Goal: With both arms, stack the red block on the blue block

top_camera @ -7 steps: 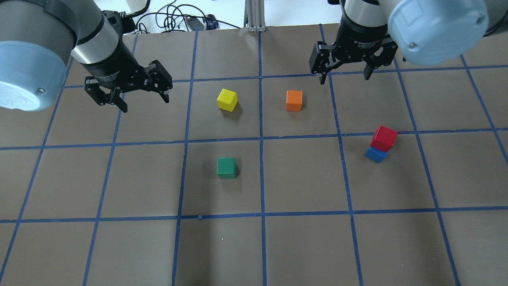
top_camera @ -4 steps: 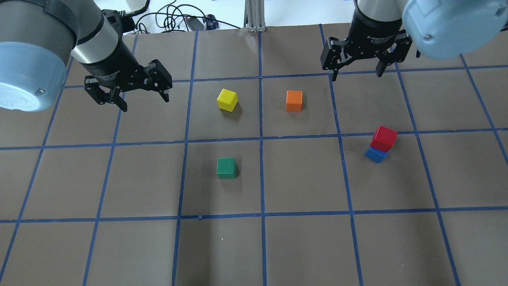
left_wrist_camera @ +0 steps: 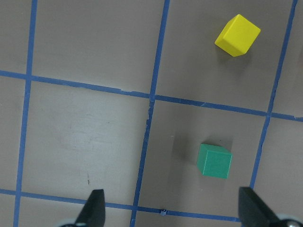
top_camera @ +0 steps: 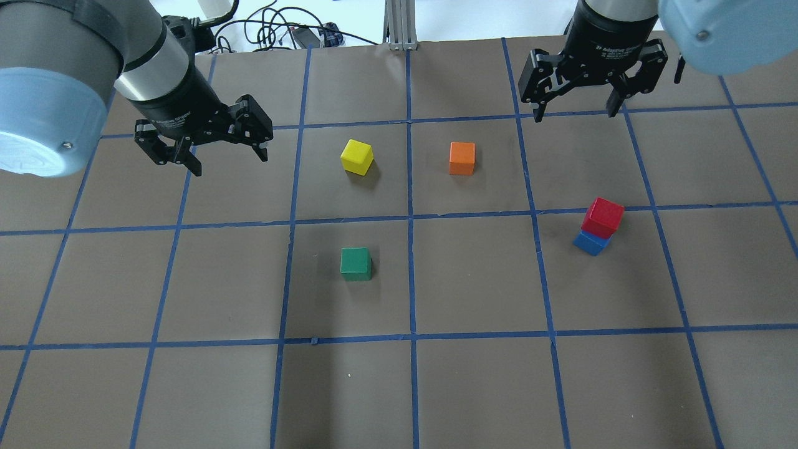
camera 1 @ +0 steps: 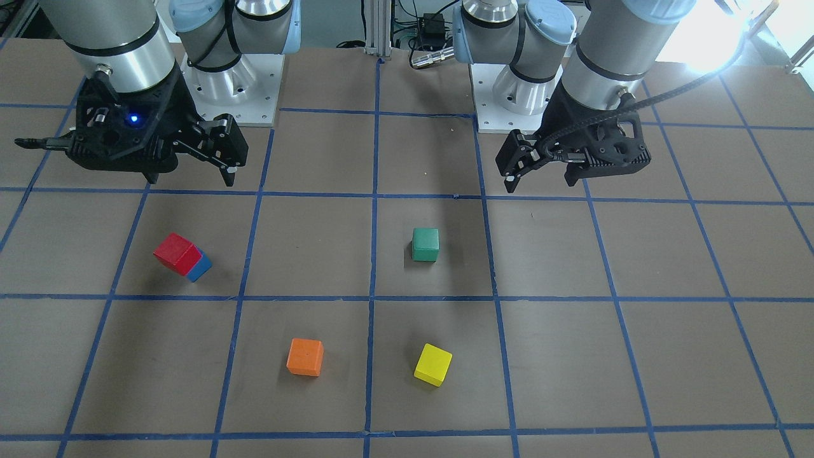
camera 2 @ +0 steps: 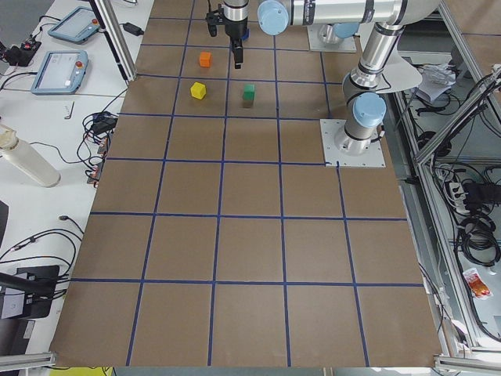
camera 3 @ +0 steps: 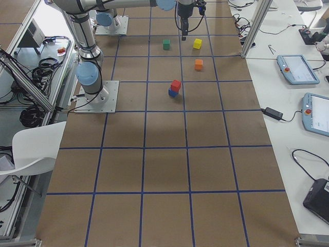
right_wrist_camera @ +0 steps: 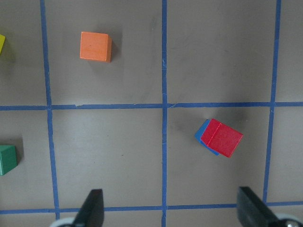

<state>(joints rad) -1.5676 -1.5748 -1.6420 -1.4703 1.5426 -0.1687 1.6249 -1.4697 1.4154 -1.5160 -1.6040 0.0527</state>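
The red block (top_camera: 603, 216) sits on top of the blue block (top_camera: 590, 243), slightly offset, on the table's right side. The stack also shows in the front view, red block (camera 1: 177, 253) over blue block (camera 1: 201, 267), and in the right wrist view, red block (right_wrist_camera: 222, 138) over blue block (right_wrist_camera: 202, 135). My right gripper (top_camera: 575, 115) is open and empty, high above the table and behind the stack. My left gripper (top_camera: 229, 163) is open and empty over the left side, far from the stack.
A yellow cube (top_camera: 356, 156) and an orange cube (top_camera: 462, 158) lie at mid-table towards the back. A green cube (top_camera: 355, 263) lies nearer the front. Blue tape lines grid the brown table (top_camera: 474, 386).
My right gripper has moved away from the stack, towards the back right of the overhead view, still open. The left arm and all blocks have stayed put.
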